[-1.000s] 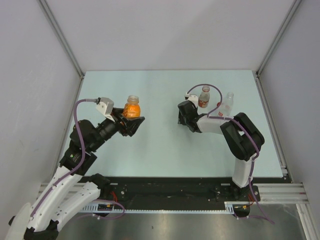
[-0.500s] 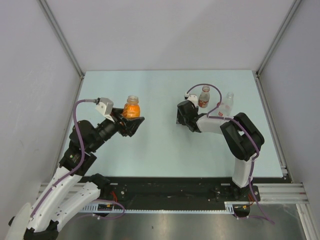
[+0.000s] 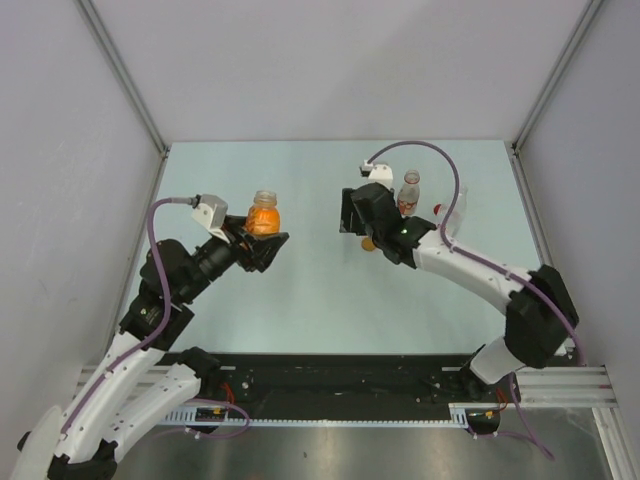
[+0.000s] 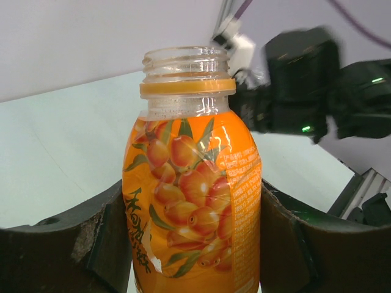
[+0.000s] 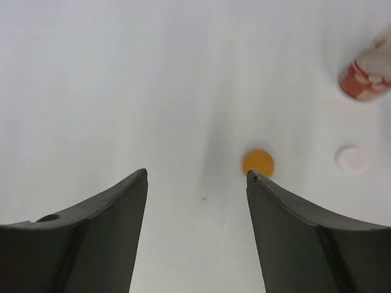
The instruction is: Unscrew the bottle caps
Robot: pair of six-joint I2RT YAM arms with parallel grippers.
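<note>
1. The orange-filled bottle [image 4: 192, 201] is clasped upright by the left tool [image 4: 195, 262] at the left part of the table [image 3: 300, 290]; its threaded neck is seen uncapped.
2. The right tool [image 5: 195, 177] is released, with nothing gripped, above bare table.
3. An orange cap [image 5: 258, 163] and a white cap [image 5: 352, 159] are seen lying flat on the table, apart, near the red-labelled bottle [image 5: 366, 76].
</note>
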